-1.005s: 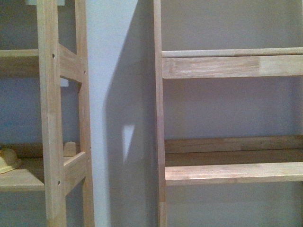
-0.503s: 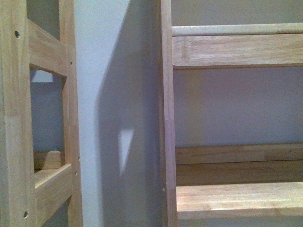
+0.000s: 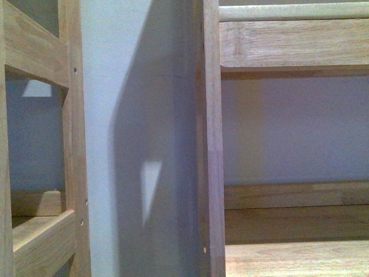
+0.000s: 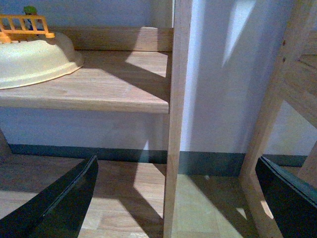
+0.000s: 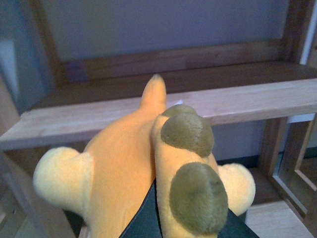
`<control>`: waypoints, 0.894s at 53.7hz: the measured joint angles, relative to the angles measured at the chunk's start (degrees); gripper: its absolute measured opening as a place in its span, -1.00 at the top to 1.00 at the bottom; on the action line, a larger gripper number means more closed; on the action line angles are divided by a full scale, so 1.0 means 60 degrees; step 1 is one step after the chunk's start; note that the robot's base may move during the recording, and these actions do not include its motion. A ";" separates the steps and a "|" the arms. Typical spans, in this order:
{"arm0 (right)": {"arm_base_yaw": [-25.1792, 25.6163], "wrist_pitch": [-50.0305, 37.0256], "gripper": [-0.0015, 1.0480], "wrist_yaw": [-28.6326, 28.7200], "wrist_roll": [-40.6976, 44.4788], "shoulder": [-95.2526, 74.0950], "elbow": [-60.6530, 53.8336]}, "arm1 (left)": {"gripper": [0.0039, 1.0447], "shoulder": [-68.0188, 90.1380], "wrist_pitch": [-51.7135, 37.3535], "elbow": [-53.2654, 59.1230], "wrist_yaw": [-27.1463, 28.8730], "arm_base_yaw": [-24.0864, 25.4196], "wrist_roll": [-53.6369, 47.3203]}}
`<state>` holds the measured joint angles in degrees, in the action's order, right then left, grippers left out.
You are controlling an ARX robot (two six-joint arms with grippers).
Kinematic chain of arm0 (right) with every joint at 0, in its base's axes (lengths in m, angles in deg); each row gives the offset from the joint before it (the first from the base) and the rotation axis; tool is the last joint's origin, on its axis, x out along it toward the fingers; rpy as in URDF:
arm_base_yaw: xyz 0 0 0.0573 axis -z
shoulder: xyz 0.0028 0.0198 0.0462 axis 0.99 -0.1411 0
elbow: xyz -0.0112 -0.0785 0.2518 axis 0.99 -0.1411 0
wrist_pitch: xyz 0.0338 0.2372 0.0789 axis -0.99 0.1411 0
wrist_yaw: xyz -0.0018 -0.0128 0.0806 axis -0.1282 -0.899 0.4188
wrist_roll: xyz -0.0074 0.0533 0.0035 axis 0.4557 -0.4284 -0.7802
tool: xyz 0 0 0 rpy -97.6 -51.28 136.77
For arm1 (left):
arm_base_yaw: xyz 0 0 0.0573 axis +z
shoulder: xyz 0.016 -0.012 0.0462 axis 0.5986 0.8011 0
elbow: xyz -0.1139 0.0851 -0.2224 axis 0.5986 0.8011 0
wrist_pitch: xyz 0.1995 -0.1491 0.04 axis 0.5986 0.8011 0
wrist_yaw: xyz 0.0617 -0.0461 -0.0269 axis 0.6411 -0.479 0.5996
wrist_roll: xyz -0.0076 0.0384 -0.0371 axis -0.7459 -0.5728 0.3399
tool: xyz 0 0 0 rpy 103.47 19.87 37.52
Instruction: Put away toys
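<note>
In the right wrist view an orange-yellow plush animal (image 5: pixel 124 168) with pale yellow stubs and olive-brown patches fills the lower half. My right gripper (image 5: pixel 163 218) is shut on the plush animal, and a dark finger (image 5: pixel 143 218) shows between its folds. The toy hangs just in front of a bare wooden shelf board (image 5: pixel 148 116). In the left wrist view my left gripper (image 4: pixel 176 198) is open, its dark fingers (image 4: pixel 54 203) wide apart with only floor and a shelf post between them. Neither gripper nor the toy shows in the front view.
Two wooden shelf units stand against a pale wall, with posts (image 3: pixel 210 144) close ahead and a wall gap (image 3: pixel 138 138) between them. A cream bowl-like object (image 4: pixel 34 62) with an orange toy fence (image 4: pixel 25 25) sits on the left unit's shelf (image 4: pixel 99 94). Wooden floor (image 4: pixel 124 198) lies below.
The front view has closed in on the shelves: posts and boards look larger, the left unit has slid toward the left edge, and the cream object has left that view.
</note>
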<state>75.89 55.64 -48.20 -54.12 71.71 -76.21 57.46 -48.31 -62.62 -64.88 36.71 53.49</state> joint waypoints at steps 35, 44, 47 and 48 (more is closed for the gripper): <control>-0.4375 -0.4277 0.87 -0.4605 0.4324 -0.3544 0.2794 | -0.88 0.0000 0.0000 0.0000 0.0000 0.0000 -0.0004; -0.5224 -0.5676 0.87 -0.4943 0.5796 -0.4404 0.3450 | -0.88 0.0000 0.0000 0.0000 0.0000 0.0000 -0.0004; -0.5475 -0.6262 0.87 -0.4954 0.6390 -0.4732 0.3712 | -0.88 0.0000 0.0000 0.0000 0.0000 0.0000 0.0000; -0.5519 -0.6379 0.87 -0.4954 0.6517 -0.4798 0.3763 | -0.88 0.0000 0.0000 0.0000 0.0000 0.0000 0.0000</control>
<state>42.77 17.37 -77.93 -15.02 42.92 -53.63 57.46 -48.31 -62.62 -64.88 36.71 53.49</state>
